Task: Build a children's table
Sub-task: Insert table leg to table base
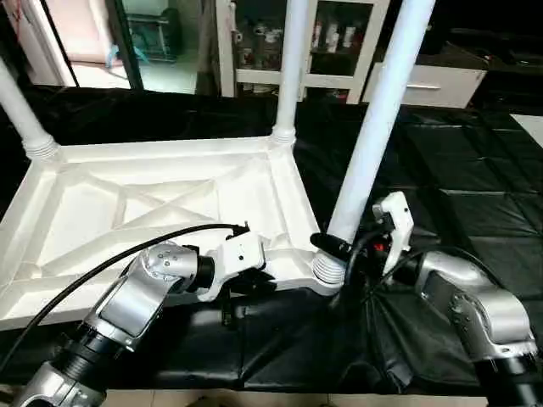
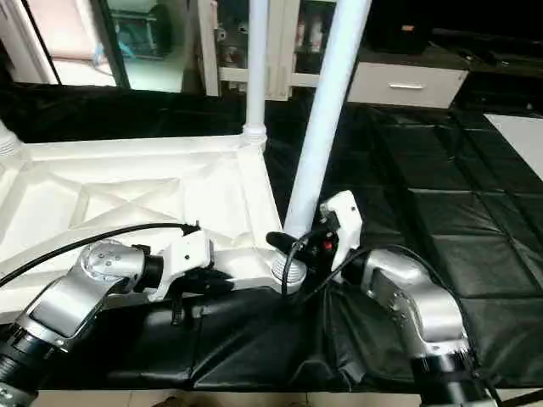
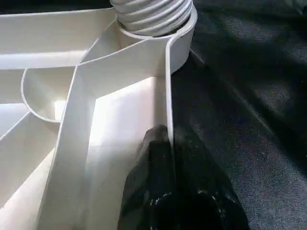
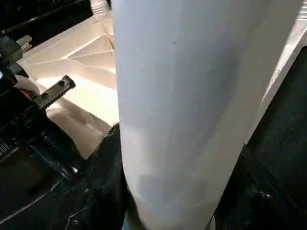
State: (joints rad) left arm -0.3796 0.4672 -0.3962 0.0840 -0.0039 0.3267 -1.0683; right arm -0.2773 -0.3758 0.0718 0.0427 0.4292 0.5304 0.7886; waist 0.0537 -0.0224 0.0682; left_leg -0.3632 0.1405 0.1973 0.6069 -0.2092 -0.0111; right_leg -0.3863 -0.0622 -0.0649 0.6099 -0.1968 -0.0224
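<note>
Table top lies upside down, ribs up, on the black-sheeted tabletop, toward its near-left part; its near edge runs close to the tabletop's near edge. Three legs are up: one at the far-left socket, one at the far-right socket, and the near-right leg, which leans a bit to the right rather than standing straight.

Left gripper: fingers clenched on the thin near rim, one inside, one outside, just beside the near-right corner socket. Right gripper: fingers around the near-right leg low down, just above its threaded collar, grasping it.

Risks, imo:
- Leg is tilted, so turning or pushing it now could cross the thread or jam it half-seated.
- The rim is thin, and the left hold is on an edge only. Torque from the right arm could make the top slide or twist on the slick sheet, w/ the rim slipping out.
- Top sits near the tabletop's near edge, so a hard push could shove it off.
- Fourth socket at near-left looks unfilled.
</note>
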